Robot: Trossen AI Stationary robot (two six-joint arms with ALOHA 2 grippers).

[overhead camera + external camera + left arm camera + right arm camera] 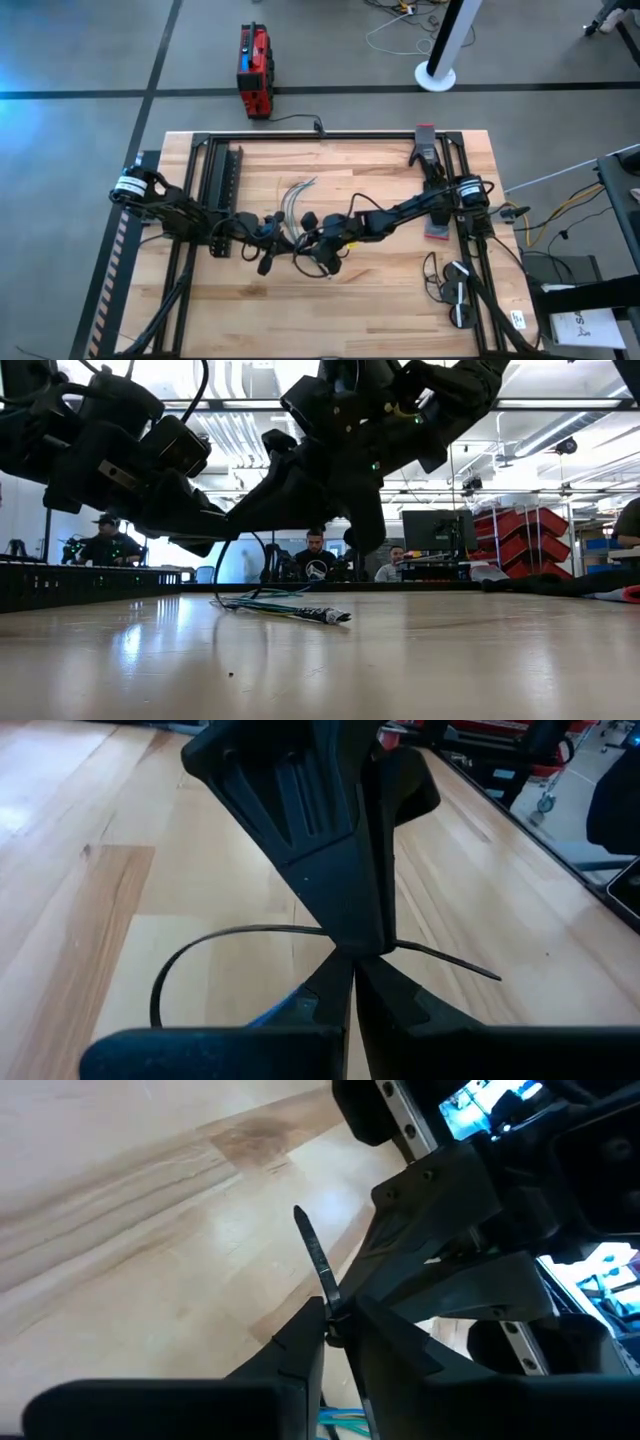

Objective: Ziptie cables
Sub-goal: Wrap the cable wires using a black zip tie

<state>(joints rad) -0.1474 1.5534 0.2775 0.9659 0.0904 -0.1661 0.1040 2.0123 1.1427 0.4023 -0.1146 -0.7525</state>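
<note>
Cables (296,196) lie mid-tabletop (380,290) beneath both arms. Left tool (352,960) and right tool (335,1320) each pinch the black zip tie (200,942) (looped, tail sticking out). Judging by this, the loop is formed; cinching remains.

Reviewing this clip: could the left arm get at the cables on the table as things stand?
Probably not at once. The left gripper is shut on the zip tie, meeting the right gripper, also clamped on it. The cables lie on the wooden table just below, nothing covering them, but the left gripper would have to let go first.
</note>
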